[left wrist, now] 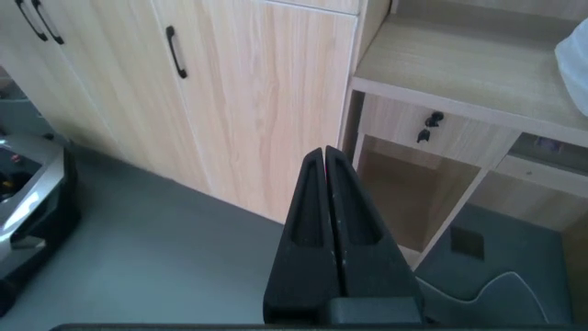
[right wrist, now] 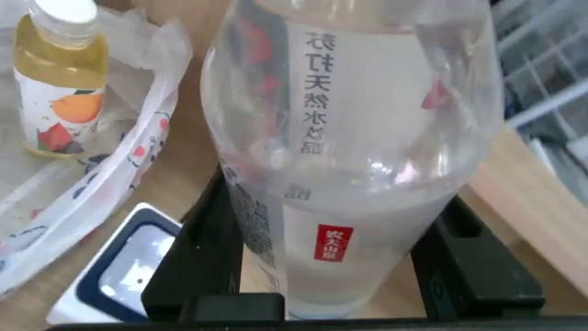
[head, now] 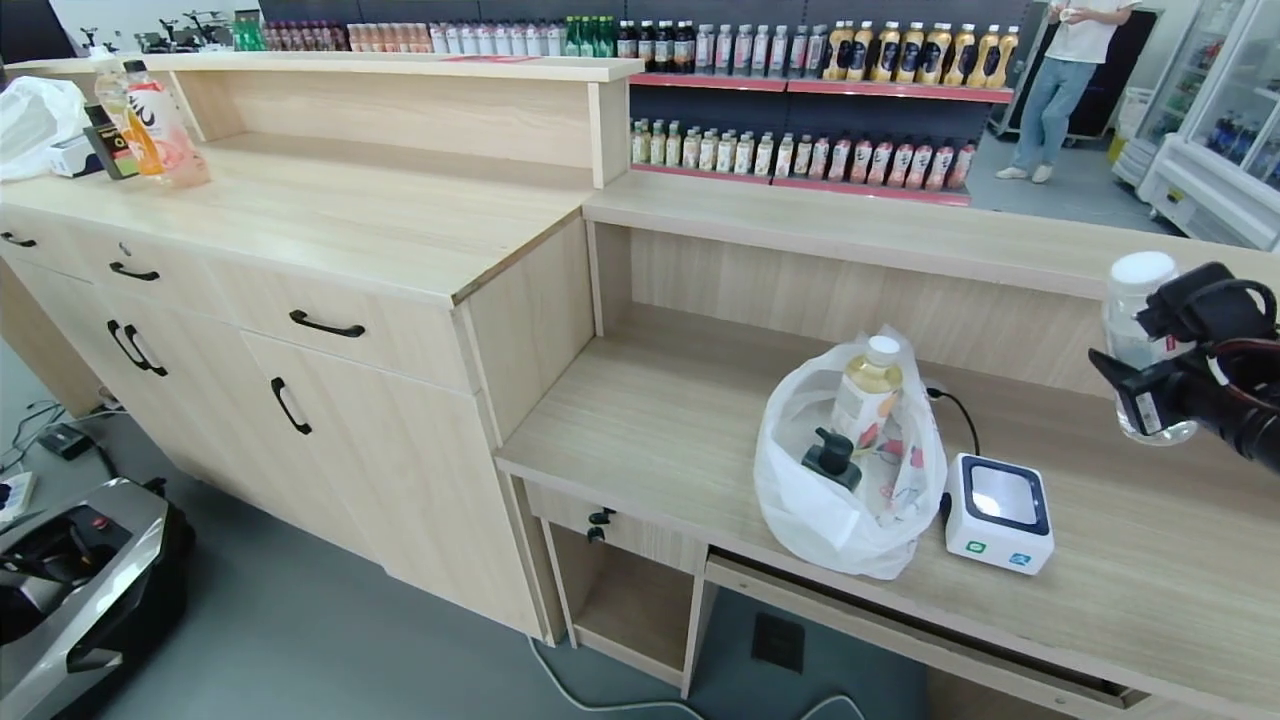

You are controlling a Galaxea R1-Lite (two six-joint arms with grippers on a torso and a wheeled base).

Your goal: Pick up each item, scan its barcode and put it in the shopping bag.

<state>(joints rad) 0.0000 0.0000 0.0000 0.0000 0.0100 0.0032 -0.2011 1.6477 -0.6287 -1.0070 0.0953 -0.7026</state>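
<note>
We see a clear bottle (head: 1128, 325) with white cap and red label at three o'clock, a white shopping bag (head: 800, 500) with red-orange prints, and a white, dark-framed scanner (head: 1000, 512).

The clear bottle (right wrist: 354, 138), up to the right of the scanner (head: 998, 510), bears a vertical column of dark characters and a small red tag with white ones. The scanner's front carries a green and a blue badge, too small to read.

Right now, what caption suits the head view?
Right gripper holds a water bottle near the scanner and shopping bag.
</note>
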